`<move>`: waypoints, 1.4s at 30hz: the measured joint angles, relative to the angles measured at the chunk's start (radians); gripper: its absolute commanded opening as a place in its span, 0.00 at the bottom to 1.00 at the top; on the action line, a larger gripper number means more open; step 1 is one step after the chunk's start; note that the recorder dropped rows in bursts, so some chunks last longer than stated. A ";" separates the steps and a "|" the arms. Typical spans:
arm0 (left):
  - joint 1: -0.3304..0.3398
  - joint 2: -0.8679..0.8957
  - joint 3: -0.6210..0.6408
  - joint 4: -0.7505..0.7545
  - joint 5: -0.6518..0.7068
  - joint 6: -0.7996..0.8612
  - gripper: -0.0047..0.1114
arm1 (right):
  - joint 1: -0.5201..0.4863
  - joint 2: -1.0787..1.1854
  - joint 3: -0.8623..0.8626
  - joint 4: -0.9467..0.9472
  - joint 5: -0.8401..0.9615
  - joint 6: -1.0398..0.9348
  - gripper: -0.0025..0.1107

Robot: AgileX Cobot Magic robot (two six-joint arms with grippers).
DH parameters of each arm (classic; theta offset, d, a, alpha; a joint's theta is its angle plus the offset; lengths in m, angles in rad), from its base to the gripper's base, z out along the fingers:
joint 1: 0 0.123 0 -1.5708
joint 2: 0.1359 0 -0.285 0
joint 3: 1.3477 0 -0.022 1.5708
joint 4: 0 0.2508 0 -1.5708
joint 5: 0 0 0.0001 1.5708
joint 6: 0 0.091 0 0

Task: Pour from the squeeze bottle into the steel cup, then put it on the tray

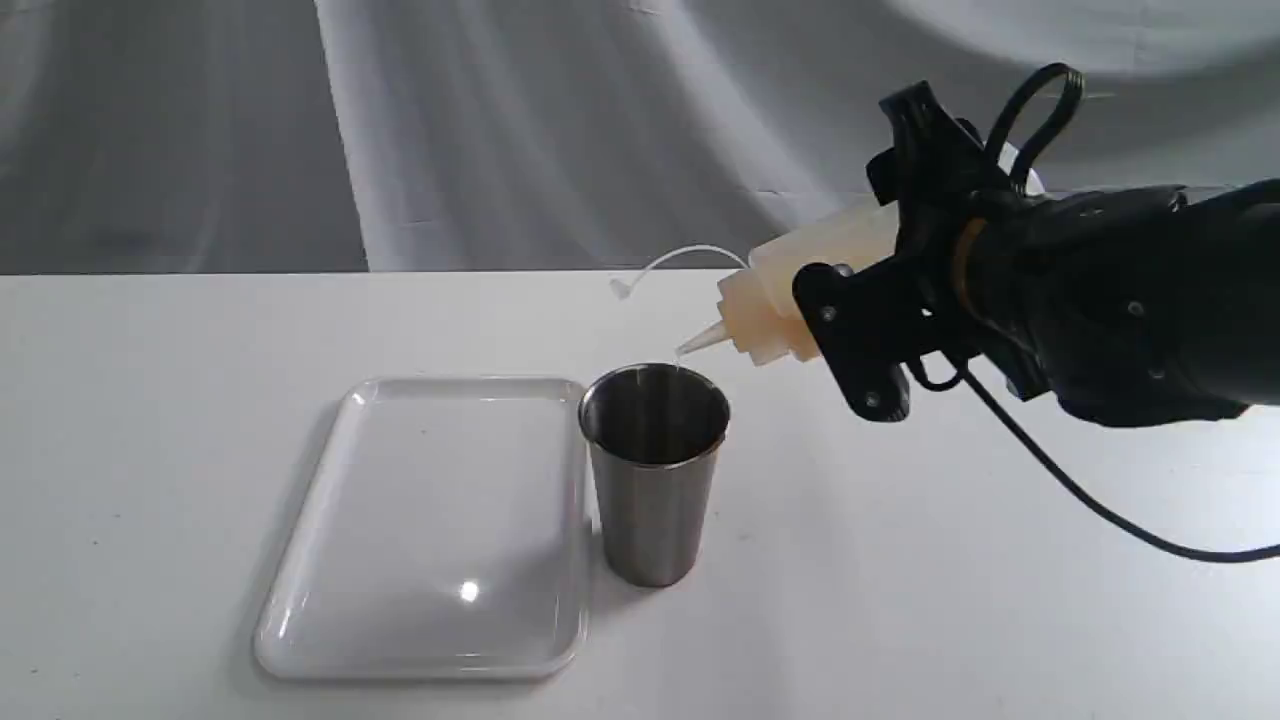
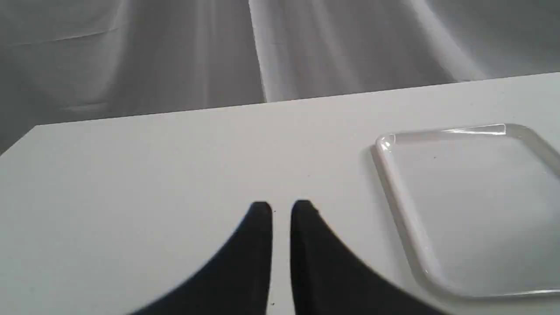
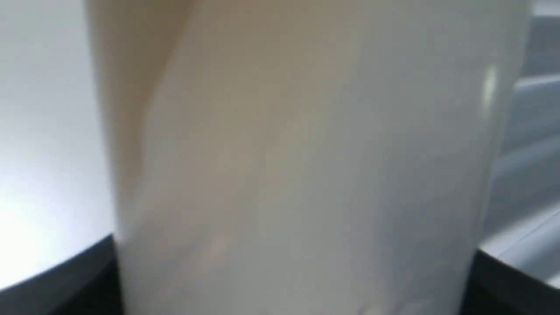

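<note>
The right pincer (image 1: 890,240) is pinching one squeeze bottle (image 1: 790,285) over one steel cup (image 1: 655,480) beside one tray (image 1: 430,500) — left pincer (image 2: 282,210), wrist-view only, is hovering almost pressed together.

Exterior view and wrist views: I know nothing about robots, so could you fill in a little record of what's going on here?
steel cup: upright on the table, beside the tray, not on it
tray: nothing on it
squeeze bottle: tilted nozzle-down over the steel cup's rim, cap off, hanging on its strap
right gripper: shut on the squeeze bottle's body
left gripper: fingers nearly together, holding nothing, above the table
pouring: stream too faint to confirm
</note>
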 measured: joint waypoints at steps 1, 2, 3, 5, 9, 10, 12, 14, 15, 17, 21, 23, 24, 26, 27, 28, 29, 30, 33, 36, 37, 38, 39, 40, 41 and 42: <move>0.000 0.000 0.000 0.000 0.000 0.000 0.11 | 0.000 -0.002 0.000 0.000 -0.002 0.000 0.16; 0.000 0.000 0.000 0.000 0.000 0.000 0.11 | 0.000 -0.002 0.000 0.000 -0.002 -0.002 0.16; 0.000 0.000 0.000 0.000 0.000 0.000 0.11 | 0.000 -0.002 0.000 0.000 -0.002 -0.002 0.16; 0.000 0.000 0.000 0.000 0.000 0.000 0.11 | 0.000 -0.002 0.000 0.000 -0.004 -0.004 0.16; 0.000 0.000 0.000 0.000 0.000 0.000 0.11 | 0.000 -0.002 0.000 0.000 -0.009 -0.004 0.16; 0.000 0.000 0.000 0.000 0.000 0.000 0.11 | 0.000 -0.002 0.000 0.000 -0.009 -0.004 0.16; 0.000 0.000 0.000 0.000 0.000 0.000 0.11 | 0.000 -0.002 0.000 0.000 -0.009 0.013 0.16; 0.000 0.000 0.000 0.000 0.000 0.000 0.11 | 0.000 -0.002 0.000 0.000 -0.009 0.033 0.16; 0.000 0.000 0.000 0.000 0.000 0.000 0.11 | 0.000 -0.002 0.000 0.000 -0.009 0.050 0.16; 0.000 0.000 0.000 0.000 0.000 0.000 0.11 | 0.000 -0.002 0.000 0.000 -0.009 0.083 0.16; 0.000 0.000 0.000 0.000 0.000 0.000 0.11 | 0.000 -0.002 0.000 0.000 -0.016 0.136 0.16; 0.000 0.000 0.000 0.000 0.000 0.000 0.11 | 0.000 -0.002 0.000 0.000 -0.028 0.144 0.16; 0.000 0.000 0.000 0.000 0.000 0.000 0.11 | 0.000 -0.002 0.000 0.000 -0.036 0.146 0.16; 0.000 0.000 0.000 0.000 0.000 0.000 0.11 | 0.000 -0.002 0.000 0.000 -0.047 0.150 0.16; 0.000 0.000 0.000 0.000 0.000 0.000 0.11 | 0.000 -0.002 0.000 0.000 -0.054 0.153 0.16; 0.000 0.000 0.000 0.000 0.000 0.000 0.11 | 0.000 -0.002 0.000 0.000 -0.056 0.155 0.16; 0.000 0.000 0.000 0.000 0.000 0.000 0.11 | 0.000 -0.002 0.000 0.005 -0.058 0.164 0.16; 0.000 0.000 0.000 0.000 0.000 0.000 0.11 | -0.002 -0.002 0.000 0.013 -0.063 0.176 0.16; 0.000 0.000 0.000 0.000 0.000 0.000 0.11 | -0.012 -0.002 0.000 0.038 -0.066 0.225 0.16; 0.000 0.000 0.000 0.000 0.000 0.000 0.11 | -0.019 -0.002 0.000 0.045 -0.073 0.284 0.16; 0.000 0.000 0.000 0.000 0.000 0.000 0.11 | -0.019 -0.002 0.000 0.046 -0.078 0.297 0.16; 0.000 0.000 0.000 0.000 0.000 0.000 0.11 | -0.019 -0.002 0.000 0.047 -0.090 0.315 0.16; 0.000 0.000 0.000 0.000 0.000 0.000 0.11 | -0.019 -0.002 0.000 0.049 -0.101 0.335 0.16; 0.000 0.000 0.000 0.000 0.000 0.000 0.11 | -0.019 -0.002 0.000 0.051 -0.114 0.357 0.16; 0.000 0.000 0.000 0.000 0.000 0.000 0.11 | -0.019 -0.002 0.000 0.051 -0.120 0.376 0.16; 0.000 0.000 0.000 0.000 0.000 0.000 0.11 | -0.019 -0.002 0.000 0.051 -0.131 0.407 0.16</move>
